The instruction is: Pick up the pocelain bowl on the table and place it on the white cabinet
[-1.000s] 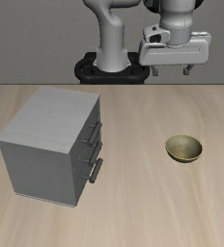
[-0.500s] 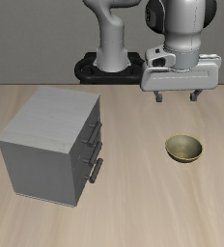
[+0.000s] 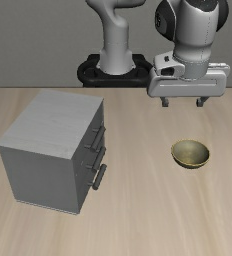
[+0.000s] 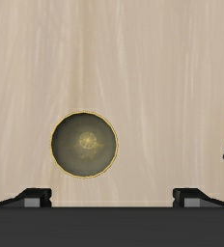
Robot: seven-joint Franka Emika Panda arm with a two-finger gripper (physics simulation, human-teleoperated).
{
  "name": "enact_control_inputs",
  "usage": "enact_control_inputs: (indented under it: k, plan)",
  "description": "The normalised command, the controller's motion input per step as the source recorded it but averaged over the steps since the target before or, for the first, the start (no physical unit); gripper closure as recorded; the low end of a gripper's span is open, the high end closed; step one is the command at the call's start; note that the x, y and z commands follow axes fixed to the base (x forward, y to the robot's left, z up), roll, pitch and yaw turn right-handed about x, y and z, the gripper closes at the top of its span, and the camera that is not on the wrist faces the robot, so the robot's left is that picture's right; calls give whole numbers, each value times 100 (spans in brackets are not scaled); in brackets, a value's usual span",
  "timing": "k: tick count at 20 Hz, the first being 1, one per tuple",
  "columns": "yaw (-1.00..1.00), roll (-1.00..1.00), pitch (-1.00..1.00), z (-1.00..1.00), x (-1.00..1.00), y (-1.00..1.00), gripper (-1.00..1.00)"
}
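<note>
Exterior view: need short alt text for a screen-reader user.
The robot's open gripper hovers in the air, roughly over a small brass-coloured bowl that sits on a light wooden table. A grey cabinet with handles on its front stands on the table toward the exterior view's left, well apart from the bowl.

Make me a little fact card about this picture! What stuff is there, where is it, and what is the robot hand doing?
bowl: upright on the table, to the exterior view's right of the cabinet, apart from it
cabinet: grey, with drawer handles, standing on the table
gripper: open, empty, in the air, not touching the bowl
task: bowl not yet picked up
</note>
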Motion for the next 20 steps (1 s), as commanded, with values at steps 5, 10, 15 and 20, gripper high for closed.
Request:
enact_control_inputs:
  k: [5, 10, 15, 20]
  plan:
    - [0, 0, 0, -100, 0, 0, -100]
    - [0, 0, 0, -100, 0, 0, -100]
    - [0, 0, 0, -100, 0, 0, -100]
    - [0, 0, 0, 0, 0, 0, 100]
